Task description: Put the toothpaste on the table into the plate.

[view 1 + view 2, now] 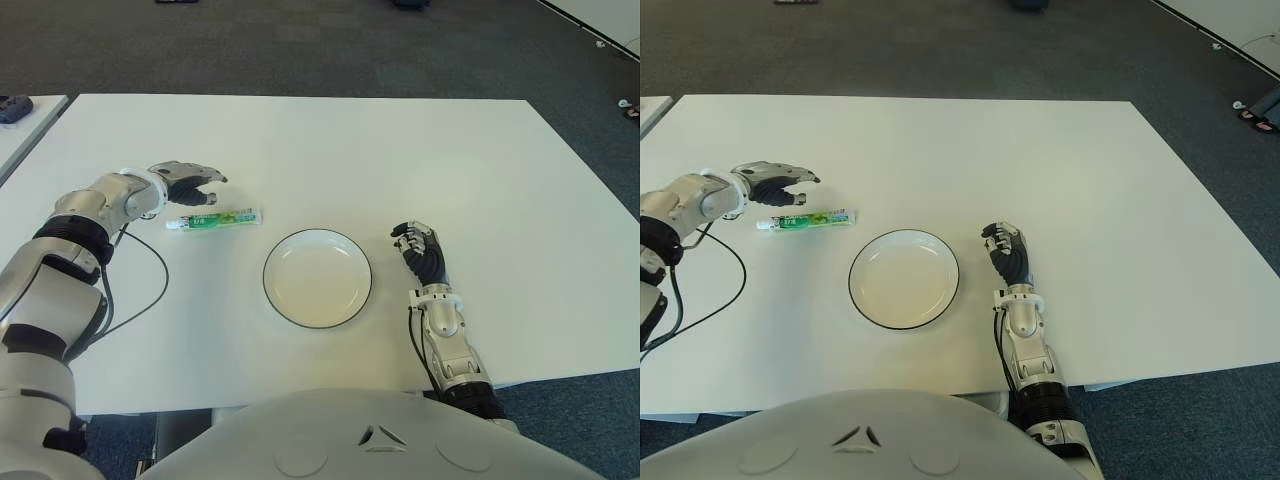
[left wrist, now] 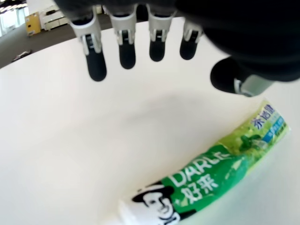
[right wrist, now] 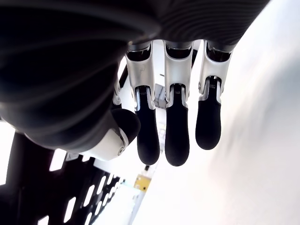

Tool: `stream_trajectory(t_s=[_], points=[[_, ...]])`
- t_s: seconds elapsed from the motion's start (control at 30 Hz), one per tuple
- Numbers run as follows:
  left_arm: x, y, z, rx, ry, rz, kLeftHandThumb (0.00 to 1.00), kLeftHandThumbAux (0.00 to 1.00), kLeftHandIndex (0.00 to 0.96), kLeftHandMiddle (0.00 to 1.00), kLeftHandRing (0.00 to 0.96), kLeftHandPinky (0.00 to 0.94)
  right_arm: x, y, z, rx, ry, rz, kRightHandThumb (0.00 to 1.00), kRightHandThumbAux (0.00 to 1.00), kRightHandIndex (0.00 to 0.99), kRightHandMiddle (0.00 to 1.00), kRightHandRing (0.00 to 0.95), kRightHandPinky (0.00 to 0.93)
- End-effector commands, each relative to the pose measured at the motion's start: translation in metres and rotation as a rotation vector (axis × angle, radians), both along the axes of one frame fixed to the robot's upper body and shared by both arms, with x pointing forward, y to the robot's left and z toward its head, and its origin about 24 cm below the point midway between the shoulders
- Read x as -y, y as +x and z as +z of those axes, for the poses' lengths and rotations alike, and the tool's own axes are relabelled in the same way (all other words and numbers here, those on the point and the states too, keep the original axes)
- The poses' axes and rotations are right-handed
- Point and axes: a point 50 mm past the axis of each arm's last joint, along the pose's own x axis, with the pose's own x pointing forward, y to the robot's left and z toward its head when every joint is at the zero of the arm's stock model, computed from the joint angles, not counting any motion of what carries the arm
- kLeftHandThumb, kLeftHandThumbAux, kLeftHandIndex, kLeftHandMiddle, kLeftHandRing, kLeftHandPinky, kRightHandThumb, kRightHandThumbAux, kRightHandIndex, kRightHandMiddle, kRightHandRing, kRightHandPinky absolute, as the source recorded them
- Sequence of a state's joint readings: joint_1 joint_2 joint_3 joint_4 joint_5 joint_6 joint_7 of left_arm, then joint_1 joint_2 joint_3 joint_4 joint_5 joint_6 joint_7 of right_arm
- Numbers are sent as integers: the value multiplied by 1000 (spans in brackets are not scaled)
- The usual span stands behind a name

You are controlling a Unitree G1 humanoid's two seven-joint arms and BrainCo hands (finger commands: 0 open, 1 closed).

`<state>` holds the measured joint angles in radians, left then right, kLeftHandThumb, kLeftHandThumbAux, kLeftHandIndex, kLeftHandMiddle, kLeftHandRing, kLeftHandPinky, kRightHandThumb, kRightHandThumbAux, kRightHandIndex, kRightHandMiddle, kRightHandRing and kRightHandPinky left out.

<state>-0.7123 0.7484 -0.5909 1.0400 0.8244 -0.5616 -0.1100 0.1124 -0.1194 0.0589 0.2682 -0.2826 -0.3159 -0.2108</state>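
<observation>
Toothpaste [image 1: 214,219]: 1 green tube, lying flat on the white table [image 1: 400,150], lengthwise left to right, cap end toward the robot's left. Position: to the left of the plate [image 1: 317,278] and apart from it, with bare table between. Not yet lifted; nothing grips it.

Plate: 1, white with a dark rim, near the table's front edge at centre. Contents: none visible.

Left hand [image 1: 188,183]: at work. Shows just beyond the tube, above and slightly to the left of it in the eye views. Fingers [image 2: 95,56] spread and extended, thumb set apart from the other 4, holding nothing. The left wrist view shows the tube below the fingertips with clear table between them, so no contact is made.

Right hand [image 1: 422,255]: idle, to the right of the plate. Fingers side by side and partly curled, holding nothing.

Progress, as judged: at the approach stage, 0 steps completed. Remaining: close the left hand on the tube, lift it, carry it rightward over the rim, release it inside the plate.
</observation>
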Motion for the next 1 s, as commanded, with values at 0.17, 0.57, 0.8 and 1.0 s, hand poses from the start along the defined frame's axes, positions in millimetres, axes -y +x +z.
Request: stream_trajectory(t_s=[0.17,0.57,0.8,1.0], points=[[0,-9,-9,-37,126,-116,555,233,0,24,48,148,3,-2,-2,-1,-10,-14,699,740,421,486,514,502],[2,-20,-18,-64,155,-179,534,249,0,24,30,126,2,-2,-2,8,-34,-17,698,741,423,489,517,493],[2,-25,-23,-84,133,-164,529,250,0,28,45,159,1,-2,-1,17,-47,-21,698,740,425,489,512,498],[1,-28,-30,-112,142,-163,515,260,0,40,57,166,2,-3,-2,10,-36,-18,700,739,425,493,511,484]])
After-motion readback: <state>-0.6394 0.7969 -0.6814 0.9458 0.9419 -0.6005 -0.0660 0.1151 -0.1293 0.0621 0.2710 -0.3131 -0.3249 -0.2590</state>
